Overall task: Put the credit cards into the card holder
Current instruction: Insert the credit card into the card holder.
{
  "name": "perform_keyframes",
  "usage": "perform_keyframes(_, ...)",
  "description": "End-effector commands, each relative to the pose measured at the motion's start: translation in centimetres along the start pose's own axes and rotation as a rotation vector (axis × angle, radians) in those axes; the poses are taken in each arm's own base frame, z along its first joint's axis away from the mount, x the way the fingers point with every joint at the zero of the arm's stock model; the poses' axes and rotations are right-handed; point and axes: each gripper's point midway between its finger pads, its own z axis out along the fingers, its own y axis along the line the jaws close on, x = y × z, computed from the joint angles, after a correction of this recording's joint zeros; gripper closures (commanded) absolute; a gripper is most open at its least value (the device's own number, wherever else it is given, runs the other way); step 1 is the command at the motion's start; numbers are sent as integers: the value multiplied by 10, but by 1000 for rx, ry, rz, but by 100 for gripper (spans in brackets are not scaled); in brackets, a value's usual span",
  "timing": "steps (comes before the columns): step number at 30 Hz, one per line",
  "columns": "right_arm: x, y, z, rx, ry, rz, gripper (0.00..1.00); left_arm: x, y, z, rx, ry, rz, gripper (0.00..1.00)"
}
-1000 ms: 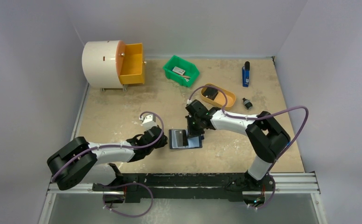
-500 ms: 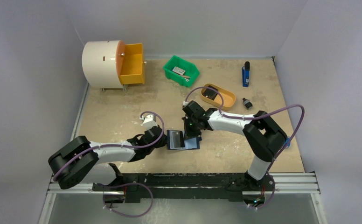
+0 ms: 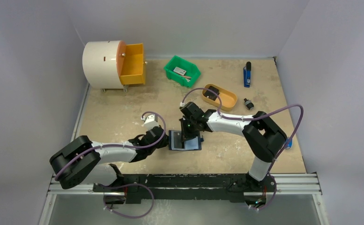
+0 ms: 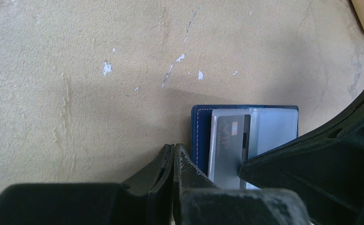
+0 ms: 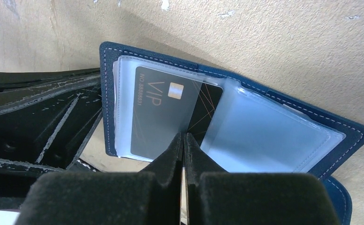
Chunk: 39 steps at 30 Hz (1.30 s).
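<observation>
The navy-blue card holder (image 3: 194, 143) lies open on the table, its clear sleeves facing up. A dark credit card (image 5: 163, 117) marked VIP sits partly inside the left sleeve, with its right end sticking out over the fold. My right gripper (image 5: 183, 137) is shut, and its tips rest on the card near its lower edge. My left gripper (image 4: 173, 149) is shut too, its tips on the table right against the left edge of the card holder (image 4: 200, 131). Nothing is held between either pair of fingers. The card (image 4: 229, 140) also shows in the left wrist view.
A white drum (image 3: 102, 63) with an open orange drawer (image 3: 133, 63) stands at the back left. Behind the arms are a green bin (image 3: 182, 70), an orange oval dish (image 3: 220, 96), a blue-and-black tool (image 3: 247, 74) and a small black piece (image 3: 249, 103).
My right gripper has moved a little left, and the card holder has slid left with it until it meets the left gripper's tips. The left arm has barely moved.
</observation>
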Motion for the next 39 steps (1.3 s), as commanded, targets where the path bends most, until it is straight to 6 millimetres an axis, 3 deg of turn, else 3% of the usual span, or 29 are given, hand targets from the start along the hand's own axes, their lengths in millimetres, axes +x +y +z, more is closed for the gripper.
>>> perform_keyframes(1,-10,12,-15,-23,-47,26,98,7,4,0,-19,34,32,100)
perform_keyframes(5,-14,14,-25,-35,-86,64,95,0,10,-4,-50,7,30,100)
perform_keyframes(13,-11,21,-15,-126,-66,168,57,-6,14,-9,-62,-18,29,100)
perform_keyframes(17,-12,19,-13,-150,-68,206,48,-4,14,-9,-61,-12,31,100)
perform_keyframes(39,-8,12,1,-129,-33,211,44,-1,12,-6,-48,-3,30,100)
